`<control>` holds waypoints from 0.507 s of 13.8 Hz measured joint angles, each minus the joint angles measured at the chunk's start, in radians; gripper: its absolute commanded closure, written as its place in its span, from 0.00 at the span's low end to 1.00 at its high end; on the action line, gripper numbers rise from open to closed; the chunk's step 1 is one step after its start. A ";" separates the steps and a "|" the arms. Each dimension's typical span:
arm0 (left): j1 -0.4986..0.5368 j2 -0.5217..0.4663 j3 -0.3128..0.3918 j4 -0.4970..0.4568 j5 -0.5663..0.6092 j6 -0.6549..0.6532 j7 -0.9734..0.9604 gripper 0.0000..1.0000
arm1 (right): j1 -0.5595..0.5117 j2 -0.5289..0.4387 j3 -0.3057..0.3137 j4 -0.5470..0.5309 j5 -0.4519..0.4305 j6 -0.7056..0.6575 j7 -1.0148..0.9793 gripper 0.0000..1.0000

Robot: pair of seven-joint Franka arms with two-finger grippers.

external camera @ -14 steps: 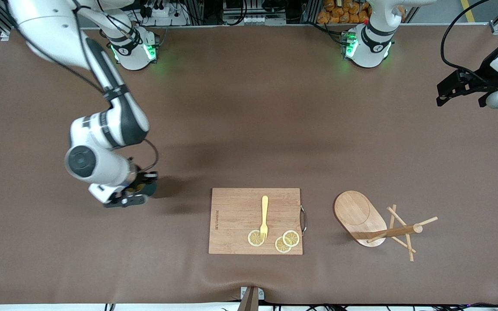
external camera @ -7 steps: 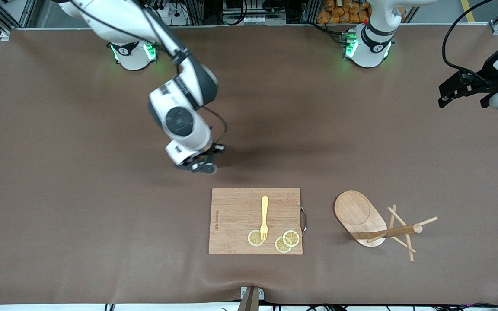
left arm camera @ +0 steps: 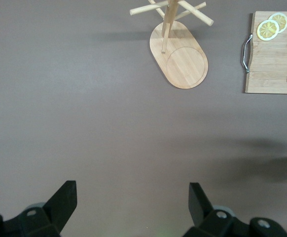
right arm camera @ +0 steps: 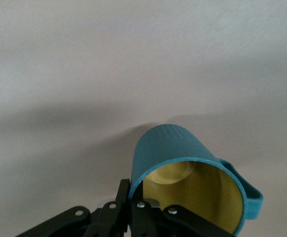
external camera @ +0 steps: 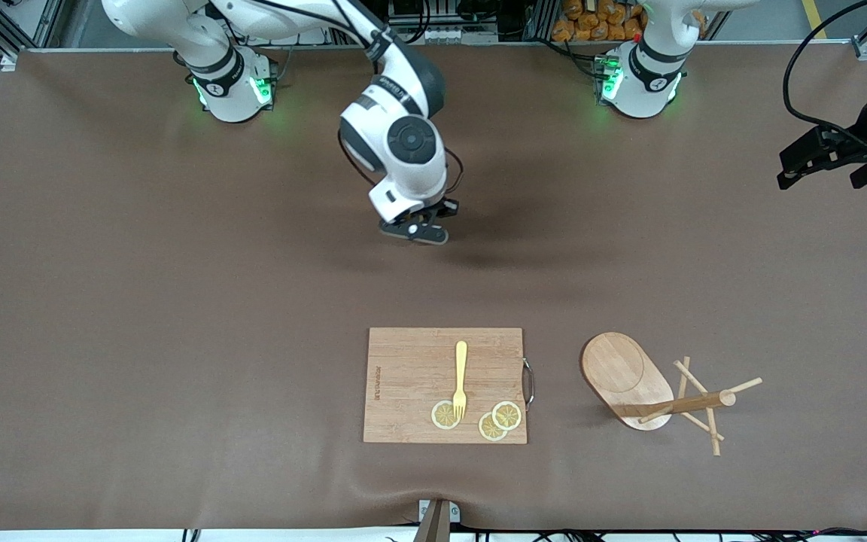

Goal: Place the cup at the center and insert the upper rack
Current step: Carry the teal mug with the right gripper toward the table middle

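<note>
My right gripper (external camera: 422, 226) is up over the middle of the table, shut on the rim of the teal cup (right arm camera: 183, 163). The right wrist view shows the cup's ribbed outside, yellow inside and handle, with one finger inside the rim and one outside; in the front view the cup is hidden under the arm. The wooden mug tree (external camera: 655, 391) stands upright, toward the left arm's end and close to the front camera; it also shows in the left wrist view (left arm camera: 180, 54). My left gripper (external camera: 802, 162) is open and empty, waiting up at the left arm's end of the table.
A wooden cutting board (external camera: 411, 376) with a yellow fork (external camera: 460, 380) and lemon slices (external camera: 479, 418) lies near the front camera, beside the mug tree. It also shows in the left wrist view (left arm camera: 274, 64). Brown mat covers the table.
My right arm has carried the cup from the right arm's end of the table to over the middle, farther from the front camera. The left gripper has drifted slightly toward the table's end.
</note>
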 measured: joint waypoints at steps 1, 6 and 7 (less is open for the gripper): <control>0.003 0.000 0.000 0.000 0.000 0.000 0.000 0.00 | 0.021 0.012 0.000 0.000 0.000 0.025 0.010 1.00; 0.008 0.000 0.000 0.000 0.000 0.000 0.015 0.00 | 0.062 0.060 -0.001 0.003 0.000 0.066 0.013 1.00; 0.008 0.000 0.000 0.000 0.000 0.000 0.027 0.00 | 0.063 0.064 -0.001 0.003 0.000 0.066 0.013 1.00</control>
